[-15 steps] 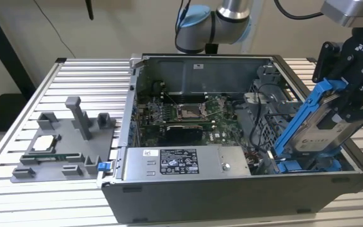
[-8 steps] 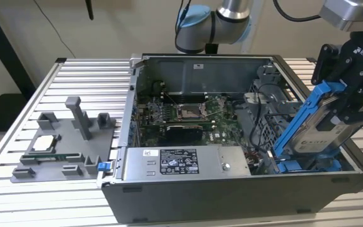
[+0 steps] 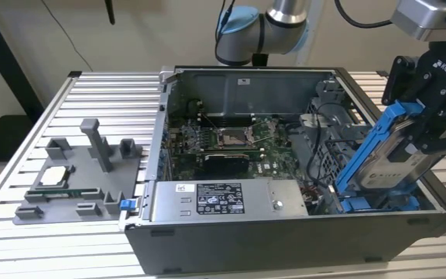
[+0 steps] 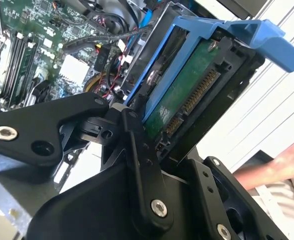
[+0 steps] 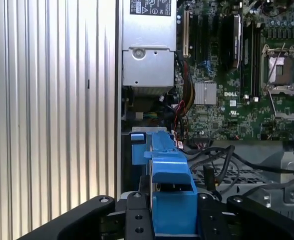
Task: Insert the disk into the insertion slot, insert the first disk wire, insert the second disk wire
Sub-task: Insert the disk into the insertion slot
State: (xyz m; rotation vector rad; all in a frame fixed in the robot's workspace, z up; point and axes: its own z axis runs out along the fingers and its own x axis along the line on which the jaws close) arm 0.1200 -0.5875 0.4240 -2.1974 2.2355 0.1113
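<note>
disk (image 3: 397,154) clamped tight in my claw (image 3: 428,136), tilted steeply, its lower end just above the insertion slot (image 3: 370,202) and, as i judge it, not yet seated in it. first step underway; both disk wires are left to do.

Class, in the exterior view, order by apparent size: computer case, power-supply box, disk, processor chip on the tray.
Largest: computer case.
Next: power-supply box and disk look alike; the disk is tilted and partly covered, so unranked.
Smallest: processor chip.

White lettering marks the claw (image 3: 423,135), and small print covers the power supply's sticker (image 3: 219,199) and the disk (image 3: 397,168).
</note>
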